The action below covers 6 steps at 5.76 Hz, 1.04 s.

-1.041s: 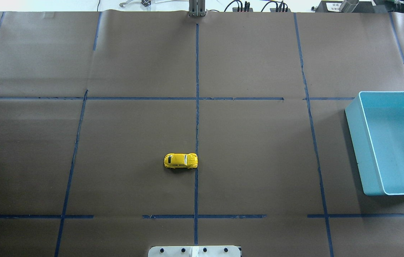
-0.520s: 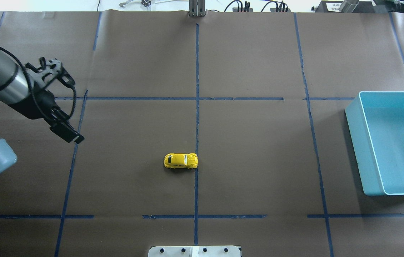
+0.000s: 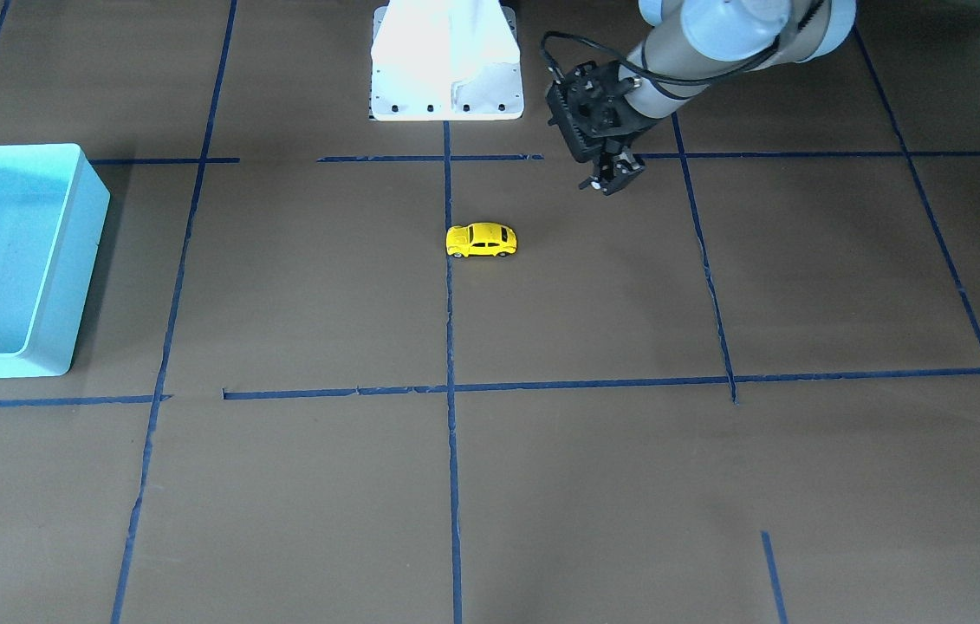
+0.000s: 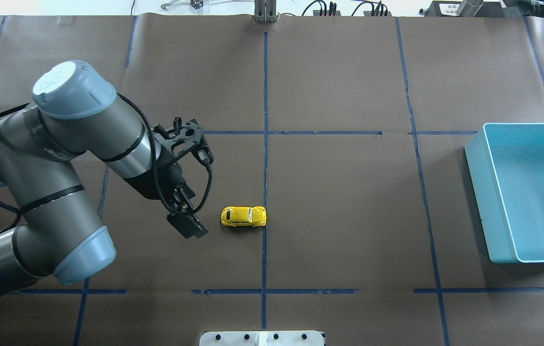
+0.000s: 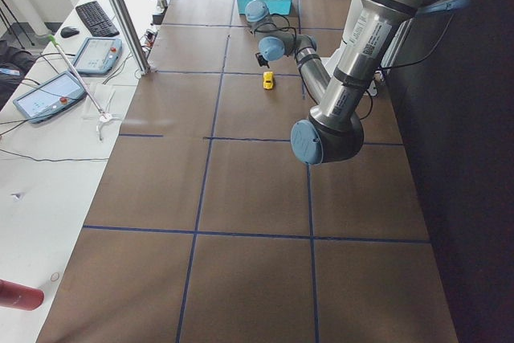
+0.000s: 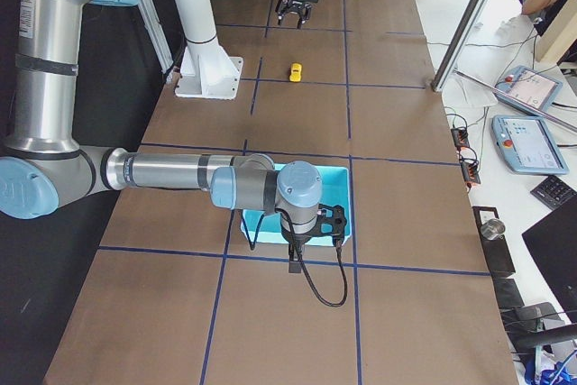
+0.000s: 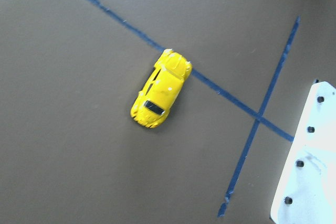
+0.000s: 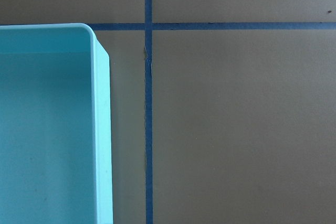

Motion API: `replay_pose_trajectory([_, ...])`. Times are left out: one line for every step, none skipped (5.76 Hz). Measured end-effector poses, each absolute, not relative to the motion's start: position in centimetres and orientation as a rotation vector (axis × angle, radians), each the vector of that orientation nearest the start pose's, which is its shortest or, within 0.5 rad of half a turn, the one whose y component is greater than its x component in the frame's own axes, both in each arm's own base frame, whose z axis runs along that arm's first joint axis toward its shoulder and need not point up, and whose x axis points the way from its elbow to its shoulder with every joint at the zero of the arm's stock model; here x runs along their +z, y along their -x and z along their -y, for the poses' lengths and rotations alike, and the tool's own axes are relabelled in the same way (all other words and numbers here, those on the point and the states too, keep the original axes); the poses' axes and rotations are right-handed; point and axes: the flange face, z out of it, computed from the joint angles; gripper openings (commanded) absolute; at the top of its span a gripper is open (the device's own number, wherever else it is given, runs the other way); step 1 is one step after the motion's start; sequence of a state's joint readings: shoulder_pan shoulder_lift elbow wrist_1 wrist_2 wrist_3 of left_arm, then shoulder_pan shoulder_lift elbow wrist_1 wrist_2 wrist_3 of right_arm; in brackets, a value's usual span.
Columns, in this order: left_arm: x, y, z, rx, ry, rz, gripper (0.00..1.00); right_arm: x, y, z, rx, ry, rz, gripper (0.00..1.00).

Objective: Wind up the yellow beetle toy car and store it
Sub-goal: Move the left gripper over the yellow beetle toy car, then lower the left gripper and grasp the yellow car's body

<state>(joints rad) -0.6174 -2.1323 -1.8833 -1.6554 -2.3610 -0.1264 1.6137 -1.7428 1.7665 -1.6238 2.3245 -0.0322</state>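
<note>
Overhead exterior: left gripper (image 4: 188,229) hovers, claw wide, just beside the yellow beetle toy car (image 4: 243,216), parked by the centre tape line (image 4: 265,163). An off-centre pinch could send it rolling away!
</note>
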Motion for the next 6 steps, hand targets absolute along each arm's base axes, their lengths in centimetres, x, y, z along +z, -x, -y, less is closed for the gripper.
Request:
replay_pose_trajectory([15.3,-47.6,40.3,1.128,-0.440,-1.109,1.00,64.8,-8.3,41.3,0.022,0.002,0.755,1.00])
replay_pose_trajectory([13.7,-49.8,40.8,1.219,-0.471,-1.022,1.00,64.9,-8.3,41.3,0.023,0.004,0.754,1.00])
replay_pose_trajectory([12.6,-51.5,41.0,1.378,-0.521,-0.892,1.00,65.0,-8.3,41.2,0.024,0.005,0.753,1.00])
replay_pose_trajectory([11.7,-53.2,40.5,1.491,-0.556,-0.746,1.00,65.2,-8.3,41.2,0.025,0.008,0.753,1.00])
replay_pose_trajectory([10.8,-55.0,39.3,1.575,-0.589,-0.593,1.00,65.3,-8.3,41.2,0.026,0.011,0.754,1.00])
replay_pose_trajectory([10.3,-56.4,38.9,1.630,-0.598,-0.484,1.00,65.4,-8.3,41.2,0.026,0.012,0.754,1.00])
